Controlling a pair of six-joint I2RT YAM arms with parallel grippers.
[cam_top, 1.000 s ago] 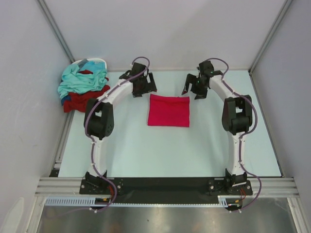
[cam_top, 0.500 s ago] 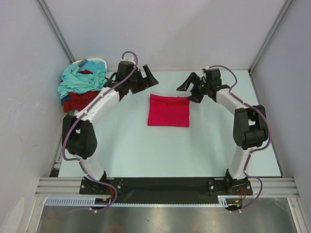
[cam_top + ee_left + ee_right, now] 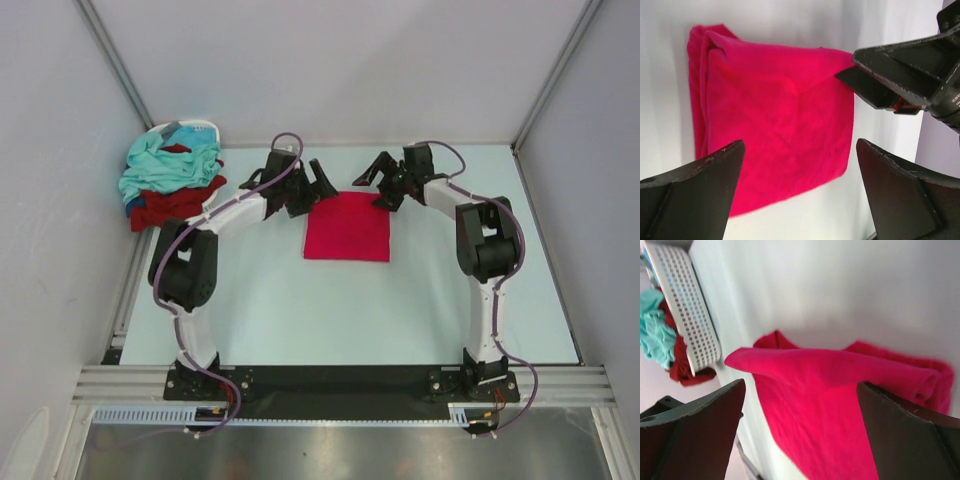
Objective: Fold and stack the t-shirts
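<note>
Wide open, both pairs: the left jaws hang at the far-left corner of the folded crimson-pink cloth t-shirt (image 3: 347,228) and the right jaws at its far-right corner, gripping nothing. The shirt lies on the pale bench (image 3: 300,310), centred and nearer the far edge. Crumpled teal and maroon t-shirts (image 3: 165,182) are heaped in the far-left corner.

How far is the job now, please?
Done: the pink shirt lies folded square on the table. In hand: nothing gripped; the left hand and right hand hover open at its far corners. Left: the teal shirt and red shirt lie crumpled in a heap, and nothing is stacked.
</note>
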